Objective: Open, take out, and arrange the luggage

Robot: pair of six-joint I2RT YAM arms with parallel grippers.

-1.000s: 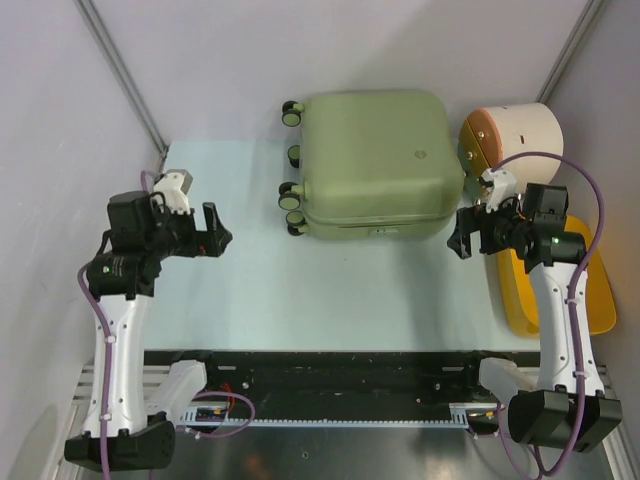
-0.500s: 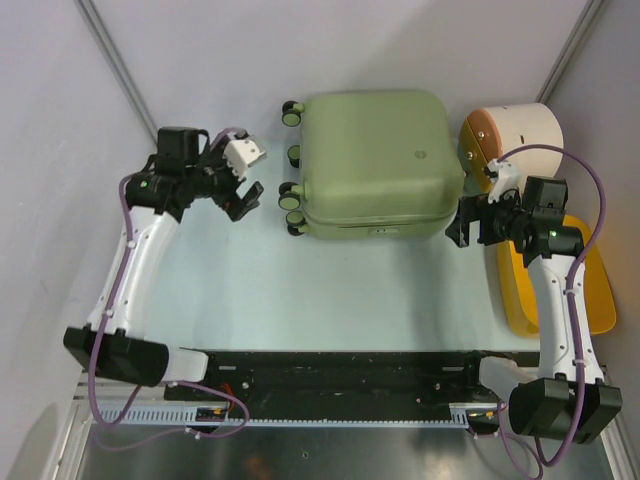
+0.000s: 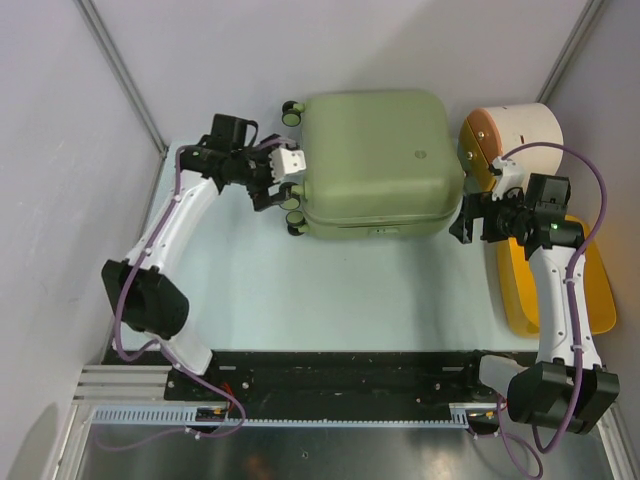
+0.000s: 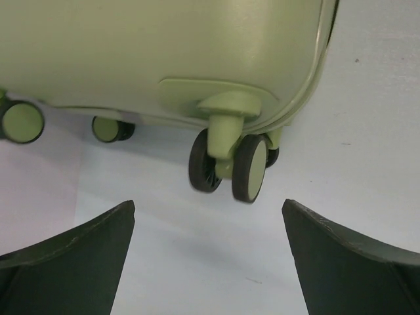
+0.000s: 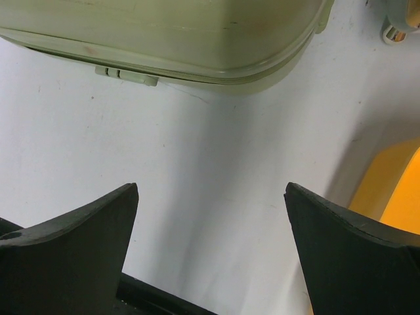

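Observation:
The luggage [image 3: 375, 160] is a pale sage-green hard-shell suitcase lying flat and closed at the back of the table, wheels to the left. My left gripper [image 3: 276, 190] is open right beside those wheels. In the left wrist view a black-and-green double wheel [image 4: 230, 164] hangs just beyond the gripper [image 4: 209, 216], and nothing is between the fingers. My right gripper [image 3: 458, 226] is open at the suitcase's near right corner without touching it. The right wrist view shows the shell's seam and a small latch [image 5: 128, 75] ahead of the gripper [image 5: 210, 197].
A cream cylindrical drum [image 3: 515, 135] lies just right of the suitcase at the back. A yellow plastic basket [image 3: 603, 295] sits at the right table edge, partly under my right arm. Grey walls close in the back and sides.
My left arm has swung a short way right and toward the back, up to the suitcase's wheels. The right gripper has barely shifted. Both stayed open.

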